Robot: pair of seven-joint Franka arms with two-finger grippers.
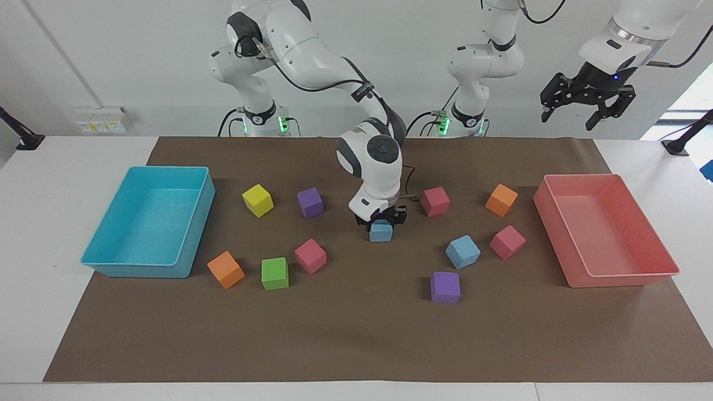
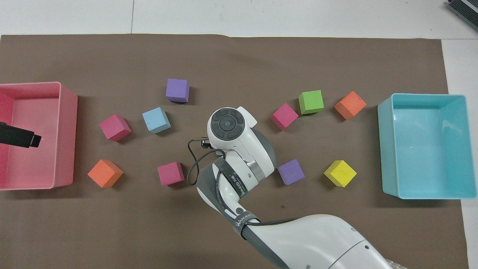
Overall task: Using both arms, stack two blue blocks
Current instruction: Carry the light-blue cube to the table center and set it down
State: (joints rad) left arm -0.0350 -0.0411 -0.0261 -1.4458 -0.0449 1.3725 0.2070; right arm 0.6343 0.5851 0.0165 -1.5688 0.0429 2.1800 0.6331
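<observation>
Two blue blocks (image 1: 381, 231) (image 1: 462, 251), well apart

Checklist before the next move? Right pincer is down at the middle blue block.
1. First blue block down on the mat, under the right pincer: ok.
2. Right pincer let go of it: cannot tell.
3. Second blue block free, nothing on it, toward the left arm's end: ok.
4. Left pincer open, raised over the pink bin, waiting: ok.
5. Blue blocks stacked: not ok, they lie apart.
</observation>
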